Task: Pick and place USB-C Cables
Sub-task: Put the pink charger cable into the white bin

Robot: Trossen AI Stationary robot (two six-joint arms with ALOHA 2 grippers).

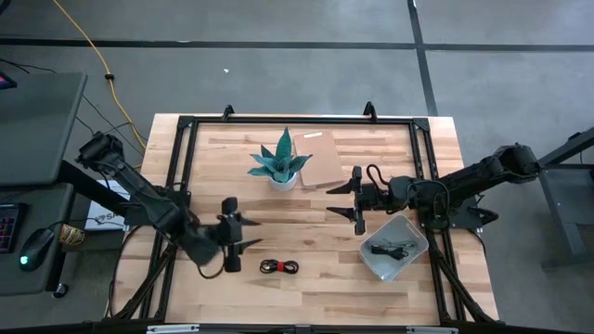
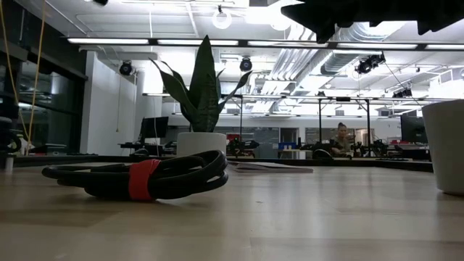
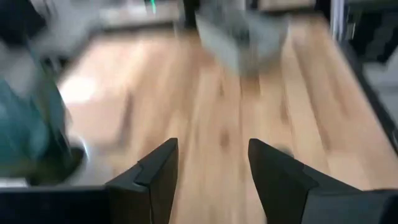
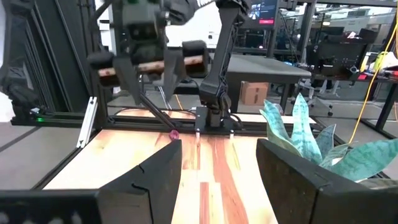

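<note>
Red-and-black cable (image 1: 279, 267) beside open left pincer (image 1: 243, 234), potted plant (image 1: 280, 164) behind

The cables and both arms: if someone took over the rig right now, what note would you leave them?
Left tool: open, empty, beside the red-and-black cable.
Right tool: open, empty, between the plant and the tray.
Done: dark cable lies in the tray; how many bundles are there cannot be told.
Left: the red-and-black cable is on the table near the front edge. The right wrist view shows something small and pink on the wood; check it.
</note>
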